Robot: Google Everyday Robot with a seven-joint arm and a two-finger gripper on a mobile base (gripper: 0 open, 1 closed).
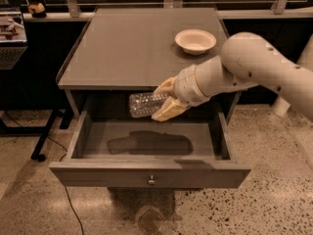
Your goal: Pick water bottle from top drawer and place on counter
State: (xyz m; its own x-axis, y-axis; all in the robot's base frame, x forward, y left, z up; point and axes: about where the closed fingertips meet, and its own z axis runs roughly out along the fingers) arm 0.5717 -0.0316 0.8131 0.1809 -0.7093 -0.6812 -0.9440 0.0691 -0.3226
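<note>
Claw is raised above the open top drawer, just in front of the table's front edge, pinching the water bottle between its two tan fingers, one above and one below. Bottle lies on its side, free end pointing to the left of the view, and hangs off the drawer floor, with its shadow below on the grey bottom. Bottle is in front of the table's front rim, at about its height, with nothing overhead. White arm comes in from the right of the view, crossing over the table's front right corner, and the wrist is above the drawer's right wall. Drawer front panel with knob is pulled well out toward the camera, well apart from the bottle, and the left wall also has good margin. On the table, a white bowl sits at the back right, near the arm's elbow, and bare grey surface runs across the middle and left up to the thin raised side rims. A black stand leg and a cable are on the floor left of the cabinet.
</note>
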